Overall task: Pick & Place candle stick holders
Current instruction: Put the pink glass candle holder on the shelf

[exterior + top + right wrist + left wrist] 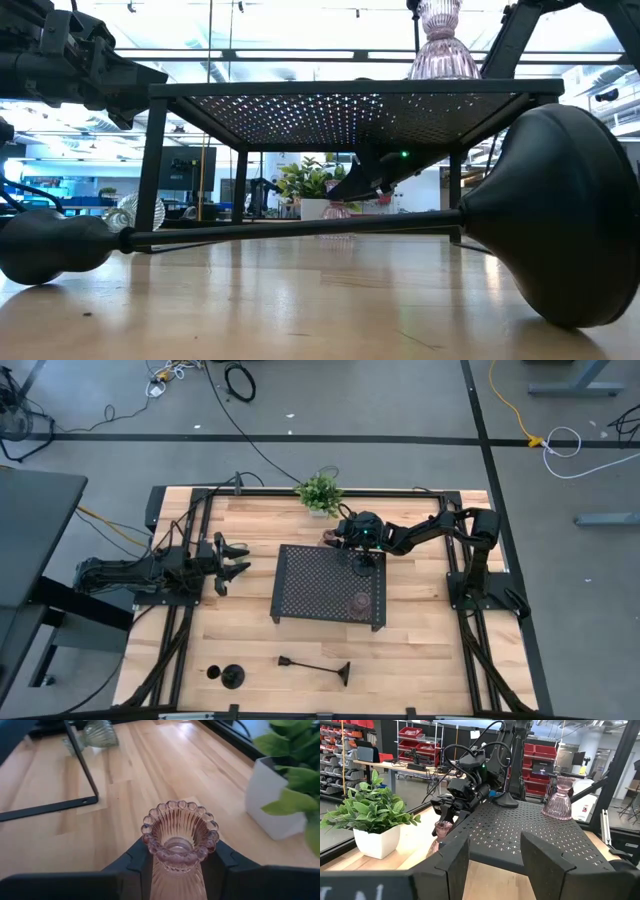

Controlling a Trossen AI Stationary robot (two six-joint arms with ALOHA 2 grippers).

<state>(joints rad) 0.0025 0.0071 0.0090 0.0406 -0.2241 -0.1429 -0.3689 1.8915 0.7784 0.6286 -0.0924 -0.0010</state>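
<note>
My right gripper (338, 537) is at the tray's far edge beside the plant, part open around a pink glass candle holder (179, 845), which also shows in the left wrist view (442, 830). My left gripper (495, 862) is open and empty at the table's left, pointing at the black perforated tray (300, 575). On the tray stand a black stemmed holder (365, 565) and a second pink glass holder (559, 797). A long black holder (315, 665) lies on its side near the front edge, and a short black one (230, 677) stands left of it. A greenish glass holder (97, 732) lies on its side near my left gripper. My right gripper has the pink glass holder's ribbed neck (172, 870), just below its beaded rim, between its two fingers, which are still to close. The fingers (140, 857) slant down on either side of it. The holder stands upright. I cannot tell whether its foot rests on the table.
A small potted plant (319, 493) in a white pot stands at the far edge, close to my right gripper. The tray stands on thin legs (152, 170) with room beneath. Bare wood (440, 650) lies at the front right.
</note>
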